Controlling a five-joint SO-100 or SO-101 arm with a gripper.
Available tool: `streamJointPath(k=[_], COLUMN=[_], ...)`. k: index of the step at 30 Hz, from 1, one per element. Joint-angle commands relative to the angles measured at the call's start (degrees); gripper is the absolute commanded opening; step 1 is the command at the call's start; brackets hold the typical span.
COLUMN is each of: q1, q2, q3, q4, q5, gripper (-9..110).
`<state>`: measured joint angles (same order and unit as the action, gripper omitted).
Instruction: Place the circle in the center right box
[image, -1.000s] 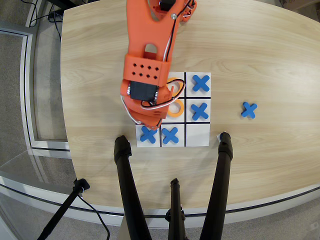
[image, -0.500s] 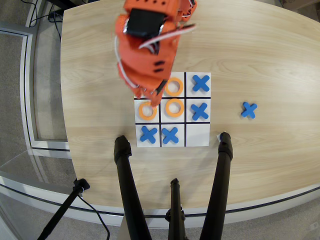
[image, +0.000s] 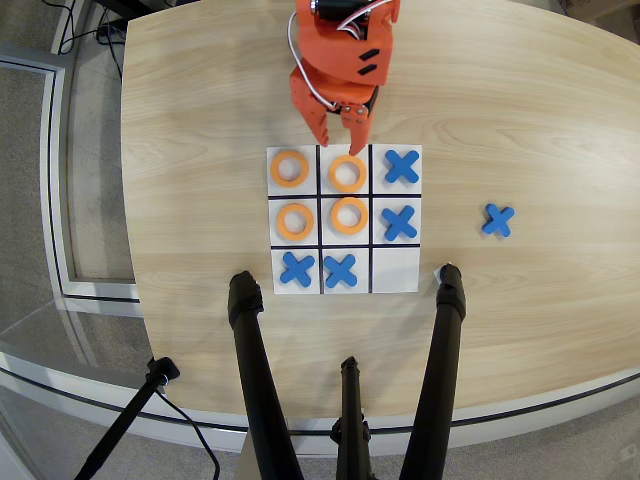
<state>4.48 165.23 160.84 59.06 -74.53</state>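
The 3x3 board (image: 395, 280) lies on the wooden table in the overhead view. An orange ring (image: 279, 221) lies flat in the middle-row cell of the left column (image: 275, 241). Three more orange rings lie in the top-left (image: 290, 182), top-middle (image: 347, 187) and central (image: 348, 229) cells. My orange gripper (image: 340, 145) comes in from the top edge. Its tips hover at the board's far edge, just over the top-middle ring. The jaws stand slightly apart and hold nothing.
Blue X pieces lie in the top-right (image: 401, 166), middle-right (image: 399, 222), bottom-left (image: 297, 268) and bottom-middle (image: 340, 270) cells. One more blue X (image: 497, 219) lies off the board to the right. Black tripod legs (image: 252, 370) stand at the table's near edge.
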Motion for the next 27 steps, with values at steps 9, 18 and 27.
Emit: streamJointPath(k=[9, 18, 27], q1=[3.69, 23.73, 59.77], q2=[26.81, 27.42, 29.18], q3=[22.15, 22.68, 22.68], q4=[6.68, 15.56, 15.29], q5=[-5.01, -16.87, -16.52], gripper=[0, 0, 0])
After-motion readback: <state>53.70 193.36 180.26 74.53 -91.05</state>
